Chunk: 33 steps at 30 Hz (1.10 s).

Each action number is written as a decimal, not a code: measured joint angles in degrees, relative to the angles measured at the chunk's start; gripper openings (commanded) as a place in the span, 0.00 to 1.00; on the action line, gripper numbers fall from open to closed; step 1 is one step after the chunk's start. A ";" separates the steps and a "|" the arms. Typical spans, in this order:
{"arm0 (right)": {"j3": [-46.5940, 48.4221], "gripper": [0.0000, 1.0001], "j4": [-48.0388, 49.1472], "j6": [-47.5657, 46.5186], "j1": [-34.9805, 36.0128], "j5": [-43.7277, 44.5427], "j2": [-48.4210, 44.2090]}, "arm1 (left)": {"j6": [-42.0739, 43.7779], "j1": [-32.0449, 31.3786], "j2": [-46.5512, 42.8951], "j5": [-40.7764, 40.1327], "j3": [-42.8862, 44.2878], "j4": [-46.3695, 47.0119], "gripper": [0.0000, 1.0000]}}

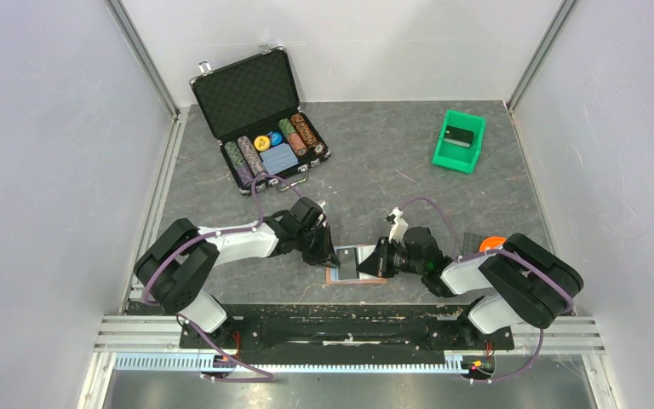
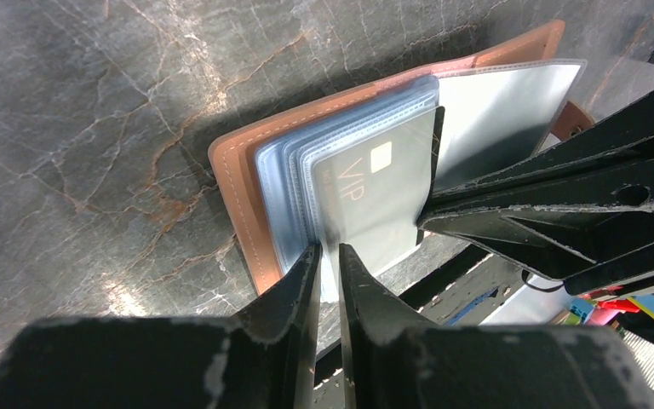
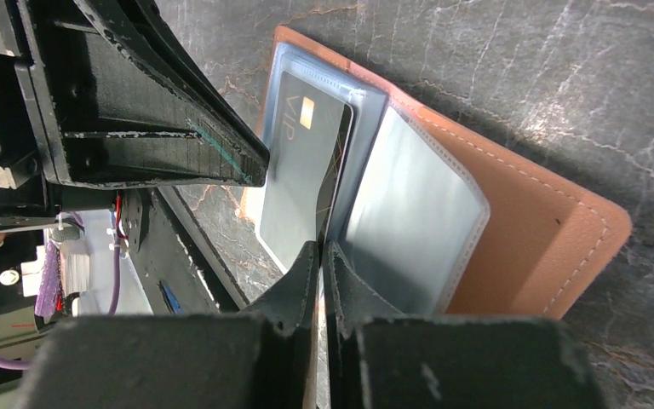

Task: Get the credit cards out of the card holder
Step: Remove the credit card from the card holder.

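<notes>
- Position of the flat brown bifold card holder (image 1: 353,279): it lies open on the dark grey marbled tabletop (image 1: 409,170), near the front edge and directly between my two grippers.
- On one half I see a stack of clear plastic sleeves (image 2: 277,196). A single sleeve is turned over onto the other half, with bare brown cover showing beyond it.
- A thin dark grey credit card (image 2: 366,196), marked "VIP" and carrying a small pale chip, lies at the top of that stack. I cannot tell how far it sits inside its sleeve.
- My left gripper (image 2: 329,250) reaches in over the stack's outer edge. Its fingers are drawn close with only a narrow slit between them, and pale sleeve film fills that slit, so it is pinching the card holder by the sleeve edge.
- My right gripper (image 3: 321,247) comes from the opposite side. Its fingers are pressed tight together on the long edge of the credit card nearest the fold. I cannot tell whether sleeve film is caught along with it.
- The two sets of fingertips sit near each other, one on each side of the card.
- Well apart, at the far left of the tabletop, an open black hard case (image 1: 247,94) holds rows of poker chips.
- At the far right stands a green plastic bin (image 1: 444,153) with a dark block inside.
</notes>
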 measured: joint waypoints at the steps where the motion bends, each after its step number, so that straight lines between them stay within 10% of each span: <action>1: -0.07 0.00 0.11 0.00 -0.09 -0.13 -0.02 | 0.00 0.00 0.00 0.00 0.00 -0.02 0.21; 33: -0.42 0.00 -5.97 0.68 -3.26 -2.34 -4.50 | 0.07 -0.22 0.90 -0.72 1.01 -1.86 0.25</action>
